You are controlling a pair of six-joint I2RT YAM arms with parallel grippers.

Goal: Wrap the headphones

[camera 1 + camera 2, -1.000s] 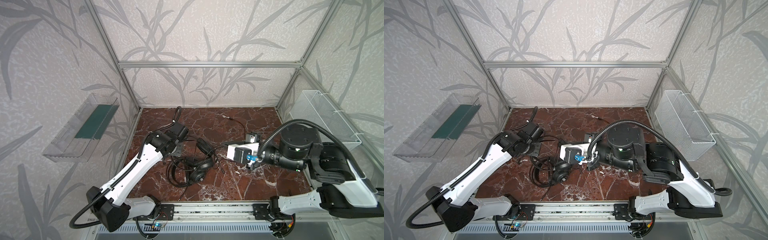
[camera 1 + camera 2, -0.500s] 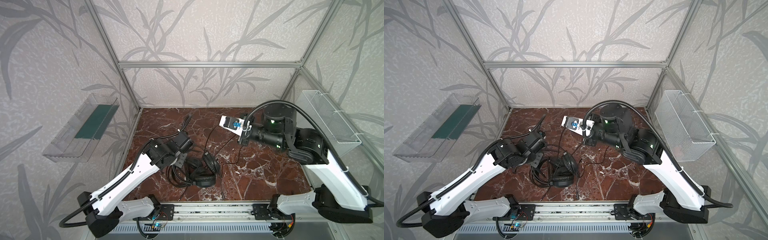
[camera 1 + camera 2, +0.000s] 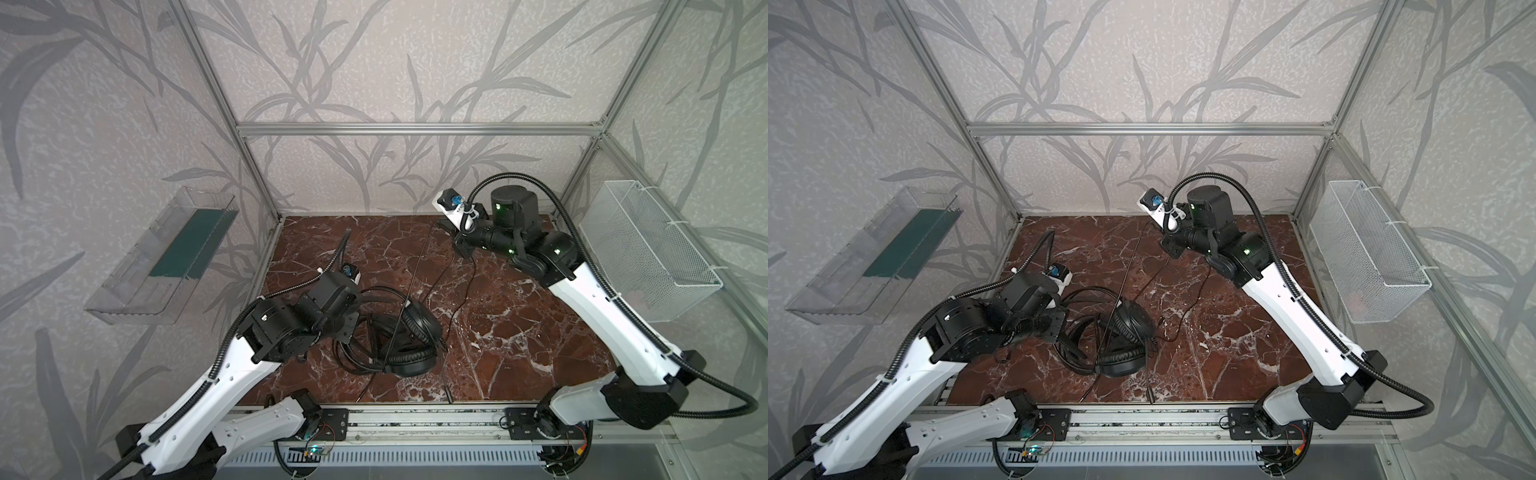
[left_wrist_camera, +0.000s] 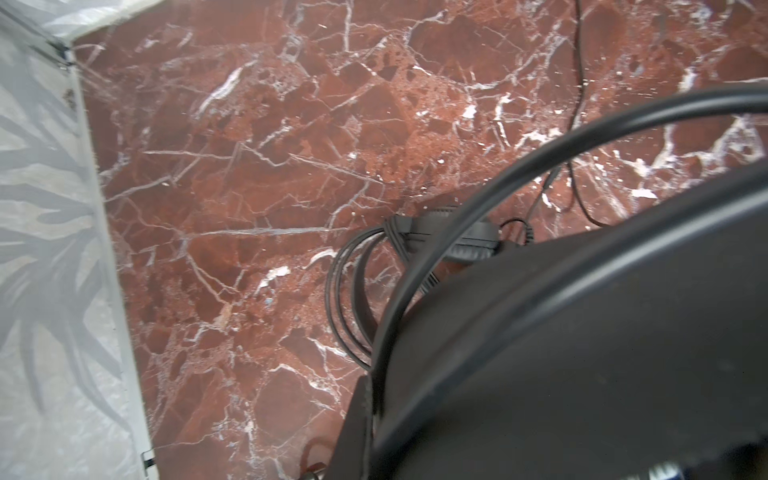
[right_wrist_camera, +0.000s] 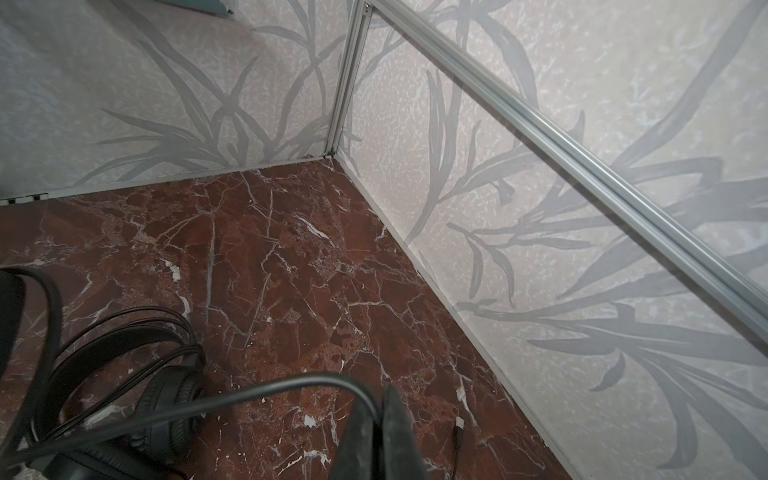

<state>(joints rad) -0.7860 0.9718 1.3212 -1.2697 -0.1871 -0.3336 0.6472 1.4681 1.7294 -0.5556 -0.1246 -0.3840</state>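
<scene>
Both are closed: right gripper (image 5: 384, 399) pinches the limp cable (image 3: 415, 274) up near the back edge; left gripper (image 3: 349, 330) seems to grip the springy headband (image 3: 386, 289), the surest hold. Black headphones (image 3: 419, 326) lie front-left on the tabletop (image 3: 519, 332).

The floor (image 3: 519, 332) is dark red-brown marble with white veins. The walls (image 3: 415, 83) around the floor are pale grey with a darker grey leaf pattern, edged by a silver frame (image 3: 415, 129). On the floor lie black headphones (image 3: 419, 324) with a thin black cable (image 3: 414, 270). Both arms (image 3: 232, 374) over the floor have white links, black joints and ribbed black hoses (image 3: 515, 176); the right one shows small green lights. A white mesh basket (image 3: 648, 249) hangs right of the floor. Left of the floor is a clear tray (image 3: 137, 299) holding a dark green sheet (image 3: 187, 245).
</scene>
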